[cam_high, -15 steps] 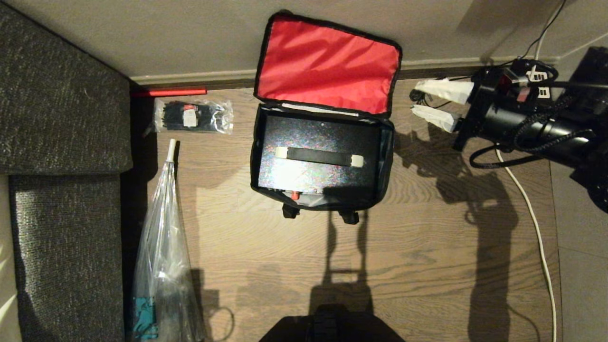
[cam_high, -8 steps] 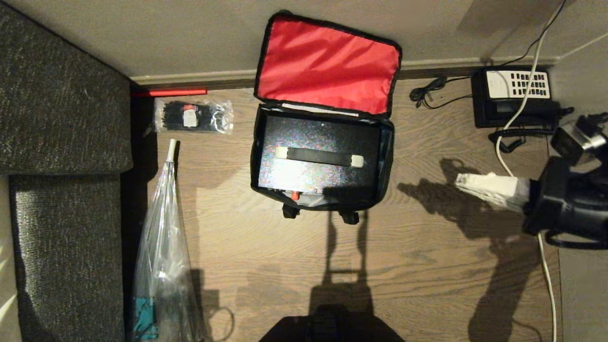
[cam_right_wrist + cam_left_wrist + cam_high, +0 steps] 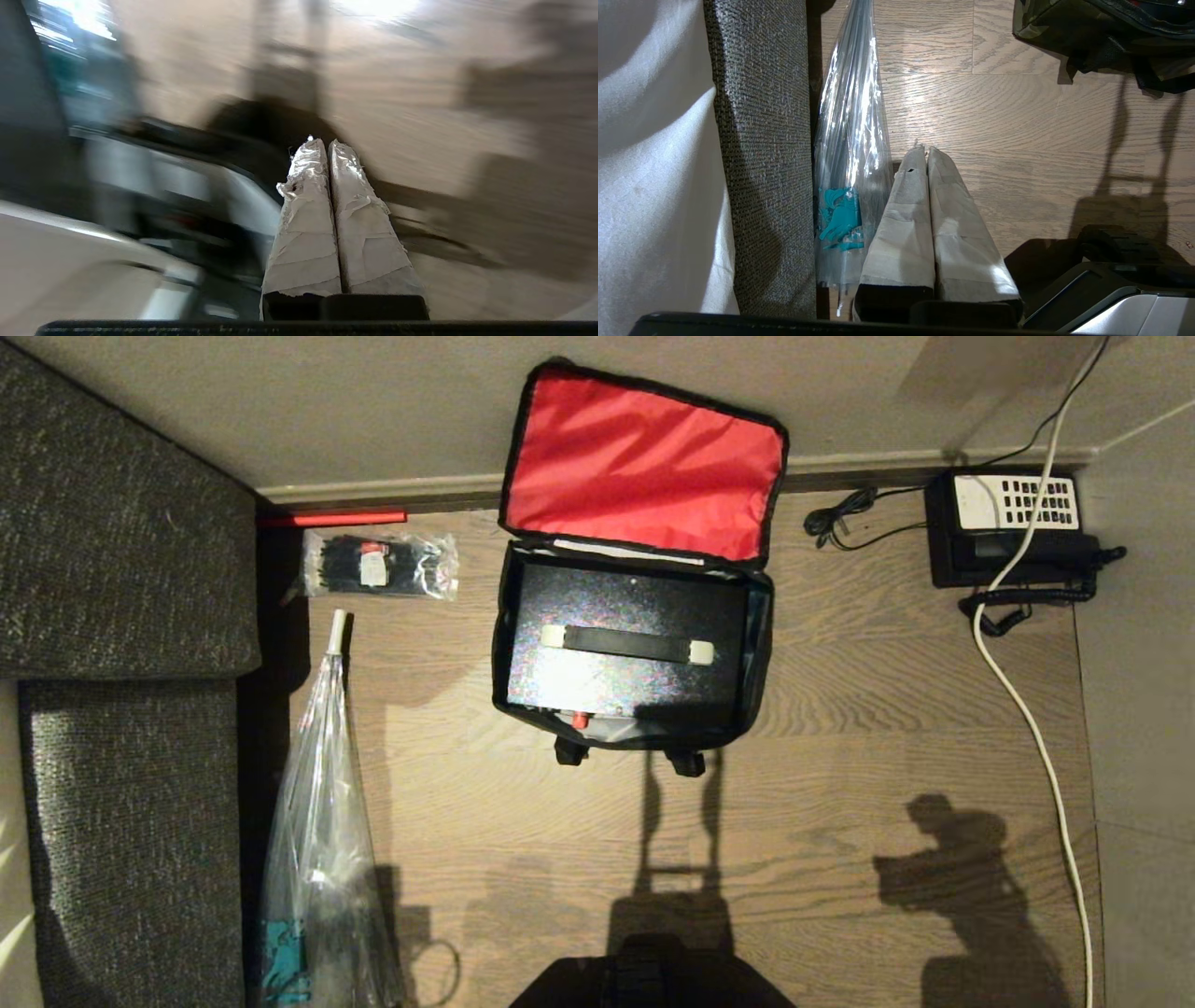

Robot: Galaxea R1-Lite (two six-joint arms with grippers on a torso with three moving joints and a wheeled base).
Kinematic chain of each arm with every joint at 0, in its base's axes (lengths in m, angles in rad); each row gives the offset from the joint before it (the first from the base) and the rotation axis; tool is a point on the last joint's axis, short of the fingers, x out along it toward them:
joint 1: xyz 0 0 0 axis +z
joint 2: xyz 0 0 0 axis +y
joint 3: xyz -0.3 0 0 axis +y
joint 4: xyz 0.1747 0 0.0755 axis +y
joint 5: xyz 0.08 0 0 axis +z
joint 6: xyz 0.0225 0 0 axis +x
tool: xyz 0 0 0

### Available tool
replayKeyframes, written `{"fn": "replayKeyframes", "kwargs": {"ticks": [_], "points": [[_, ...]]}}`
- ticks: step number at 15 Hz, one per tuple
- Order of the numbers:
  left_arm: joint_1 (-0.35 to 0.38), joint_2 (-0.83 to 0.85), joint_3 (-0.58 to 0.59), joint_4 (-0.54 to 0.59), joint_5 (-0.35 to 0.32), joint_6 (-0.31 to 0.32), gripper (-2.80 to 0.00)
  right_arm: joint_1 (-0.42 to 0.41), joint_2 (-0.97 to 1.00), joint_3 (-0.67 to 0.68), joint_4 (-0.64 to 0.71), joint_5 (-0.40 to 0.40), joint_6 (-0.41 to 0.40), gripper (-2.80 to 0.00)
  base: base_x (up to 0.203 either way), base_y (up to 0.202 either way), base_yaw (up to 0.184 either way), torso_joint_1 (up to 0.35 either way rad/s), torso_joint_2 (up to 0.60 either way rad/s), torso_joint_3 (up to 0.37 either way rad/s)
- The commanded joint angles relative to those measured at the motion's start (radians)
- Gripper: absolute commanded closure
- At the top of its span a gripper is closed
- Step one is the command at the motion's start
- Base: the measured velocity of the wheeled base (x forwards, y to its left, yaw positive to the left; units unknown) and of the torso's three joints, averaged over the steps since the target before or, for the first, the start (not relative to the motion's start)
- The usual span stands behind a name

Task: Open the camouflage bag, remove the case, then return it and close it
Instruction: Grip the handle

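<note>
Soft cloth on the camouflage bag [image 3: 758,644], with smooth, faintly sheeny red lining [image 3: 642,462] inside the lid. Speckled, textured hard shell on the case [image 3: 625,644]. Matt grained wood on the floor [image 3: 840,728]. Coarse grey weave on the sofa [image 3: 121,551]. Glossy, crinkled clear plastic on the long sleeve [image 3: 322,859]. Wrinkled pale tape around both tools: left tool [image 3: 923,150], right tool [image 3: 322,142]

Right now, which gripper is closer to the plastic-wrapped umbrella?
Left. The left gripper hangs right beside the umbrella. The right gripper is outside the head view; its shadow falls far right on the floor, away from it.
</note>
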Motion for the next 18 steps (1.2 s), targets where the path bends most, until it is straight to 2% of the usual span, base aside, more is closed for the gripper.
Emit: {"fn": "replayKeyframes", "kwargs": {"ticks": [1, 3, 6, 9, 11, 12, 13, 14, 15, 16, 18], "points": [[0.001, -0.002, 0.000, 0.000, 0.000, 0.000, 0.00, -0.034, -0.213, 0.121, -0.025, -0.054, -0.062, 0.00, 0.000, 0.000, 0.000, 0.000, 0.00, 0.000], [0.001, -0.002, 0.000, 0.000, 0.000, 0.000, 0.00, -0.049, -0.244, 0.177, -0.115, -0.177, -0.123, 0.00, 0.000, 0.000, 0.000, 0.000, 0.00, 0.000], [0.001, -0.002, 0.000, 0.000, 0.000, 0.000, 0.00, -0.045, -0.318, 0.241, -0.250, -0.331, -0.135, 0.00, 0.000, 0.000, 0.000, 0.000, 0.00, 0.000], [0.001, -0.002, 0.000, 0.000, 0.000, 0.000, 0.00, -0.029, -0.453, 0.257, -0.262, -0.357, -0.128, 0.00, 0.000, 0.000, 0.000, 0.000, 0.00, 0.000], [0.000, -0.002, 0.000, 0.000, 0.000, 0.000, 0.00, -0.026, -0.461, 0.259, -0.211, -0.370, -0.035, 0.00, 0.000, 0.000, 0.000, 0.000, 0.00, 0.000], [0.001, -0.002, 0.000, 0.000, 0.000, 0.000, 0.00, -0.025, -0.461, 0.260, -0.214, -0.370, -0.030, 0.00, 0.000, 0.000, 0.000, 0.000, 0.00, 0.000], [0.001, -0.002, 0.000, 0.000, 0.000, 0.000, 0.00, -0.025, -0.461, 0.258, -0.213, -0.368, -0.090, 0.00, 0.000, 0.000, 0.000, 0.000, 0.00, 0.000], [0.001, -0.002, 0.000, 0.000, 0.000, 0.000, 0.00, -0.025, -0.462, 0.258, -0.212, -0.370, -0.091, 0.00, 0.000, 0.000, 0.000, 0.000, 0.00, 0.000], [0.001, -0.002, 0.000, 0.000, 0.000, 0.000, 0.00, -0.025, -0.463, 0.257, -0.210, -0.374, -0.031, 0.00, 0.000, 0.000, 0.000, 0.000, 0.00, 0.000], [0.001, -0.002, 0.000, 0.000, 0.000, 0.000, 0.00, -0.025, -0.463, 0.257, -0.212, -0.378, -0.005, 0.00, 0.000, 0.000, 0.000, 0.000, 0.00, 0.000], [0.001, -0.002, 0.000, 0.000, 0.000, 0.000, 0.00, -0.025, -0.463, 0.257, -0.212, -0.377, -0.006, 0.00, 0.000, 0.000, 0.000, 0.000, 0.00, 0.000]]}}
